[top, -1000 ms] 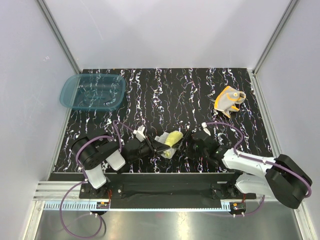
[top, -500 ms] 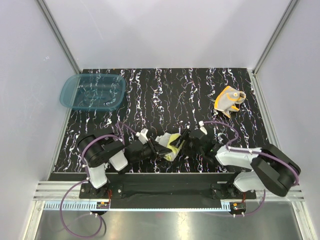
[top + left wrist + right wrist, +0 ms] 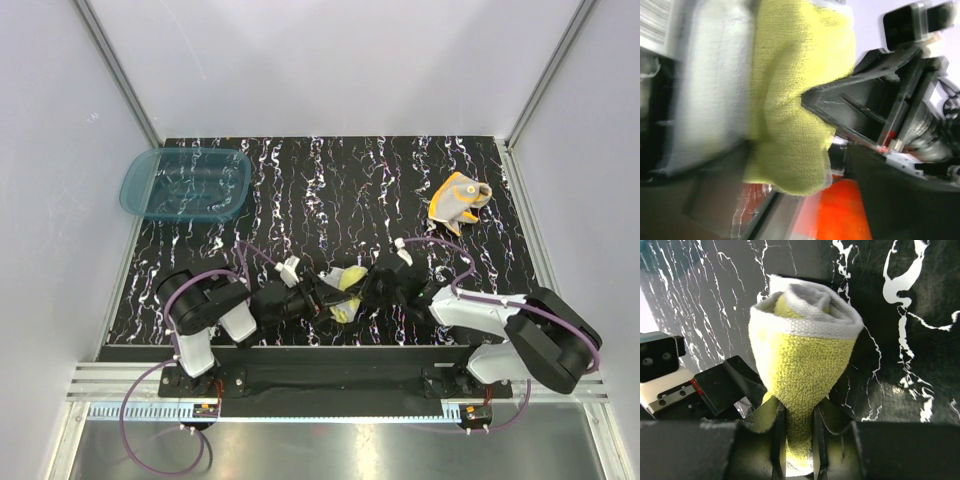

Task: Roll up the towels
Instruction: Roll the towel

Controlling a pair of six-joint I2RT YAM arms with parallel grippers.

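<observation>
The rolled yellow towel (image 3: 802,357) lies across the right tool (image 3: 799,436), which pinches it near its middle, with the left tool (image 3: 322,297) close beside it; whether that tool is spread I cannot tell.

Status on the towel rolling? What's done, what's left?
Mostly done: the yellow towel is wound into a roll, its grey-beige side spiralling at the open end. In hand: the right gripper pinches the roll near its middle between its fingers, with the left gripper close beside it. Left: the orange towel lies crumpled and unrolled at the far right of the table.
</observation>
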